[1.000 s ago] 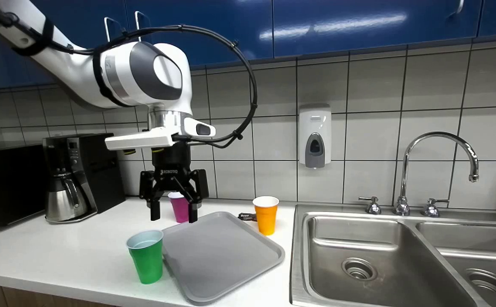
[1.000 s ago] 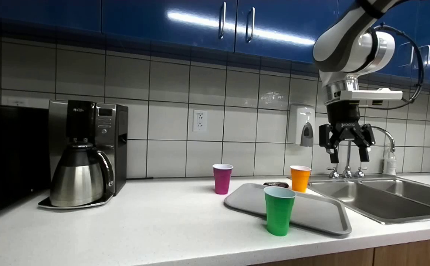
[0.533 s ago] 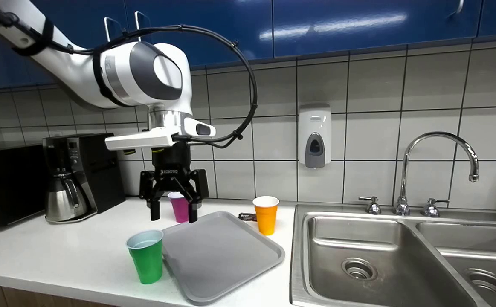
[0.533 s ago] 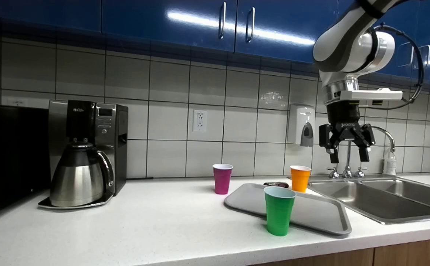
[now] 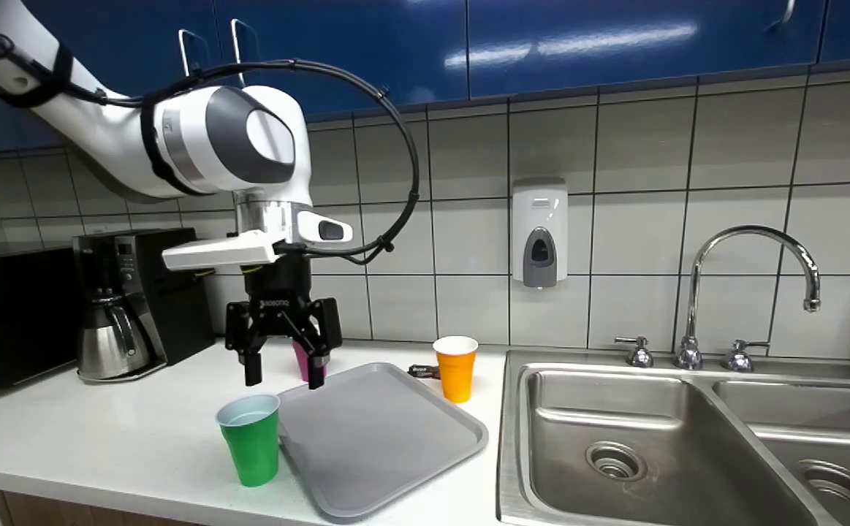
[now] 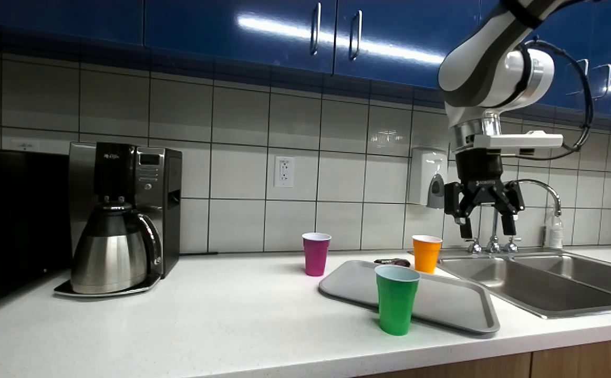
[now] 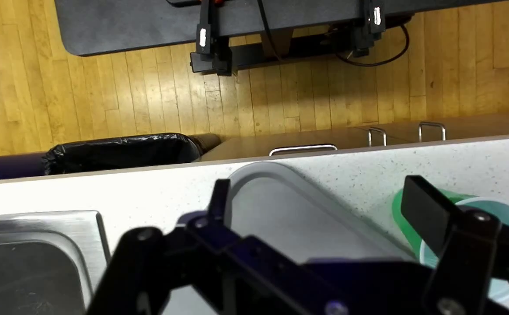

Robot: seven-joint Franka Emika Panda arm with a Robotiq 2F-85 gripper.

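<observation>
My gripper (image 5: 284, 374) hangs in the air above the counter, open, with nothing between its fingers; it points down in both exterior views. Below it lies a grey tray (image 5: 388, 438). An upright green cup (image 6: 397, 304) stands on the counter beside the tray and is nearest to the gripper. In the wrist view one fingertip (image 7: 427, 210) partly covers the green cup (image 7: 402, 218), while the tray (image 7: 276, 214) shows between the fingers. An orange cup (image 6: 427, 254) stands upright behind the tray. A magenta cup (image 6: 316, 257) is partly hidden by the gripper in an exterior view.
A steel double sink (image 5: 520, 438) with a tall faucet (image 5: 695, 292) adjoins the tray's side. A coffee maker (image 6: 150, 210) with a steel carafe stands on the counter. Near the orange cup lies a small dark object (image 6: 392, 261). Blue cabinets (image 6: 242, 47) hang above.
Over the last half second the arm and gripper have shifted to the left and slightly down in both exterior views. The cups and tray stay where they were.
</observation>
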